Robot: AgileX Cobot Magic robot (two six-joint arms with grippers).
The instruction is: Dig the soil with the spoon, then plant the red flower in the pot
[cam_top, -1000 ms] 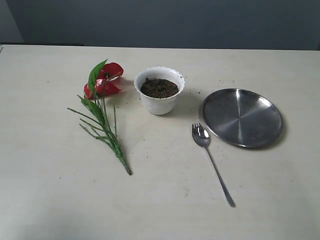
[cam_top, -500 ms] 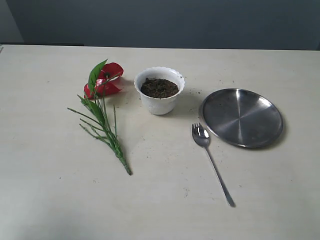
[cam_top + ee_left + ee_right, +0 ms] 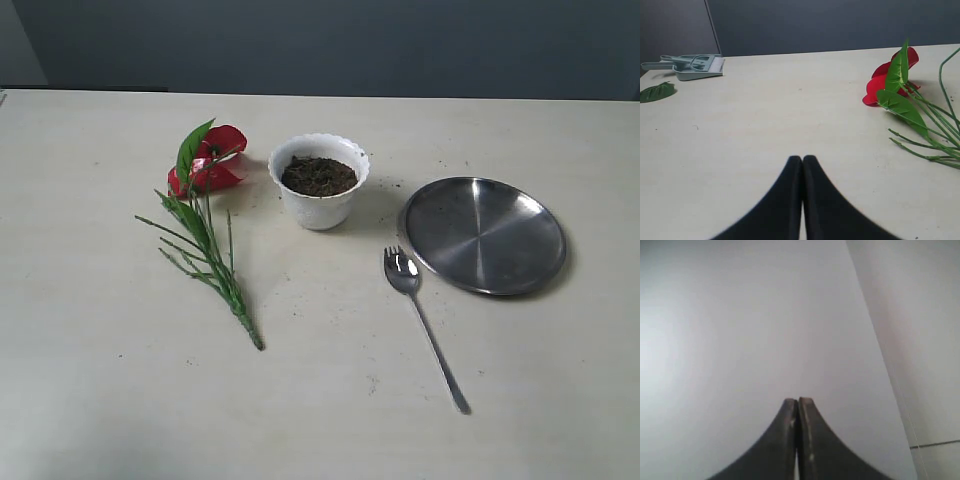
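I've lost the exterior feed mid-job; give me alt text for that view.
A white pot filled with dark soil stands on a pale table, with a red flower lying flat to its left. To its right a spoon lies beside an empty steel plate. No arm or claw is in the picture.

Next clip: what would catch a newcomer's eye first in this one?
Probably the red flower lying flat on the pale table, its long green stems trailing toward the camera, just left of the white pot filled with dark soil. To the pot's right sits a shiny steel plate, with the spoon lying beside it. Neither arm shows in the exterior view; both wrist views show closed grippers holding nothing.
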